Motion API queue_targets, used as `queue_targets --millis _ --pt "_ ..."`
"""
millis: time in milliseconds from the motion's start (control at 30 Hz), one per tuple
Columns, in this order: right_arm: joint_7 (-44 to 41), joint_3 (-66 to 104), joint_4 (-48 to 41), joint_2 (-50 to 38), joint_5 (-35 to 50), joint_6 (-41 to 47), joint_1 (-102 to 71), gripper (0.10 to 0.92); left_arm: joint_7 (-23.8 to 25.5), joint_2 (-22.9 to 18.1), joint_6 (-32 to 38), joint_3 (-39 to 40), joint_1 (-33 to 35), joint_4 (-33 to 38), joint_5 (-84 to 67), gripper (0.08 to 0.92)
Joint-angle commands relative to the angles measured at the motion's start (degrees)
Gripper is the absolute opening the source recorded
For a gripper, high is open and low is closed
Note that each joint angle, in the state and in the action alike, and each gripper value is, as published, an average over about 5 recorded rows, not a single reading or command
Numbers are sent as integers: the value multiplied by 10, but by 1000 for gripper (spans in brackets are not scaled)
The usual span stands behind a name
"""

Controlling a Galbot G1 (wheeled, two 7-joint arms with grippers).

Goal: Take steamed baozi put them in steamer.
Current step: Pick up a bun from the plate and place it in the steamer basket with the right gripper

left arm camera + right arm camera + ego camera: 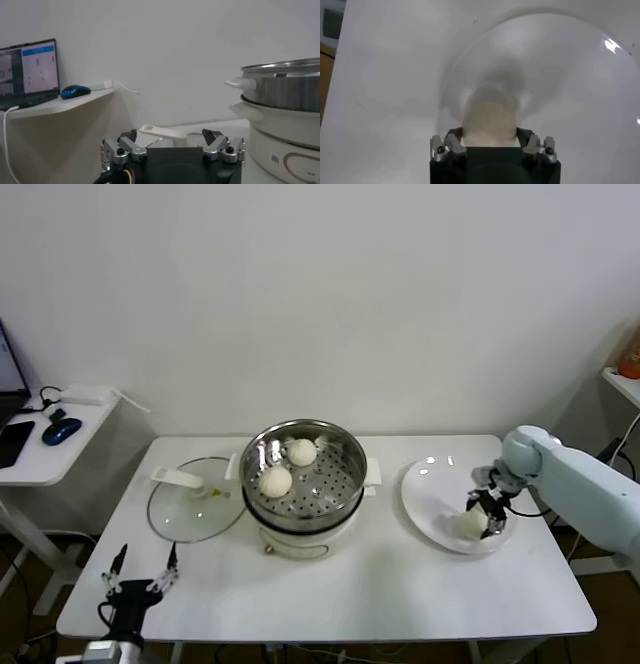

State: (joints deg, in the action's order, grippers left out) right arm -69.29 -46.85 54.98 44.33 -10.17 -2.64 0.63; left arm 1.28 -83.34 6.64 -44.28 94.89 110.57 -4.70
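Baozi are split between two places: two buns (pixel 289 466) sit on the perforated tray inside the steamer (pixel 350 484), and one more bun (pixel 472 524) lies on the white plate (pixel 425 499) at the counter's (pixel 400 584) right side. The right gripper (pixel 490 512) is down on that plate with its fingers (pixel 454 145) open wide on both sides of the bun; the wrist view shows the dough filling the gap between them. The approach comes from straight above, which suits a soft dome that would squash under a hard pinch. I judge the lift has not begun, since the bun looks to rest on the plate.

The glass lid (pixel 195 502) lies flat beside the steamer, leaving the pot's mouth free for loading. The left gripper (pixel 140 576) waits raised above the counter's near left edge, fingers spread open and empty.
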Motion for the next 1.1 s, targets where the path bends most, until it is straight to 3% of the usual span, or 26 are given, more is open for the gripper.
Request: queue_targets --millis 33,300,600,1100 --pt "-5 -10 32 -11 9 -10 19 712 0 -1 0 -1 0 1 0 823" --pt "-17 -55 116 -36 14 -60 111 708 0 -2 -2 0 -3 2 1 823" --pt "-14 -113 270 -44 20 -133 250 712 0 -4 -9 7 -11 3 11 823" --pt "-7 -163 397 67 -15 -220 356 712 -1 -5 -9 5 -2 5 16 823"
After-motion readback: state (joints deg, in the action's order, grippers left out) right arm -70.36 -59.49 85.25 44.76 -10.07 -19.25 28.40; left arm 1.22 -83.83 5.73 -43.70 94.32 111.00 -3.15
